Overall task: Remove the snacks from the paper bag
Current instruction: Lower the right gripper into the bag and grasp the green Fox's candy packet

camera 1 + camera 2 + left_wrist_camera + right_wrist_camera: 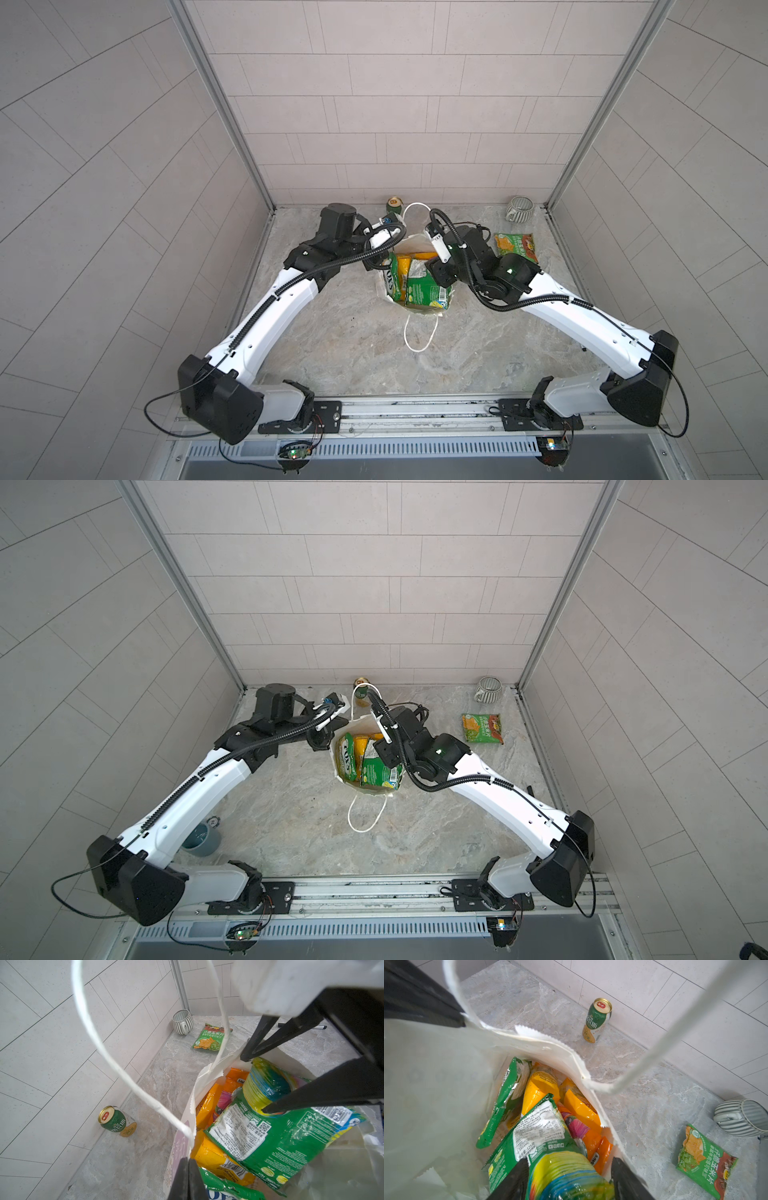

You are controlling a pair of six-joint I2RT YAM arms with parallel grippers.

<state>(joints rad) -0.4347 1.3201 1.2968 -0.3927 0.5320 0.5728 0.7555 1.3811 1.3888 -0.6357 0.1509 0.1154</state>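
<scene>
One bag stands open-mouthed near the middle of the surface, slightly toward 12 o'clock. It has two cord handles, one trailing onto the surface at 6 o'clock and one arching up at 12. Six snacks are counted, five in the bag and one out. Inside are two green ones, a FOX'S packet against the 9 o'clock wall and a labelled packet standing tallest. With them are two yellow packets and one orange packet low at the far side. The loose packet, green, lies flat at 2 o'clock from the bag, well apart from it. There is one can upright at 12 o'clock by the back wall, one striped mug in the far corner at 1 o'clock, and one teal cup at 8 o'clock beside the left arm. Of the two end effectors, the left end effector is pressed together, pinching the bag's rim at 9 o'clock. The right end effector is spread inside the bag's mouth, its fingers standing either side of the labelled packet's top. The surface is grey-beige veined stone. Pale tiled walls close it in on three sides, with metal posts in the back corners. A metal rail at 6 o'clock carries both arm bases.
</scene>
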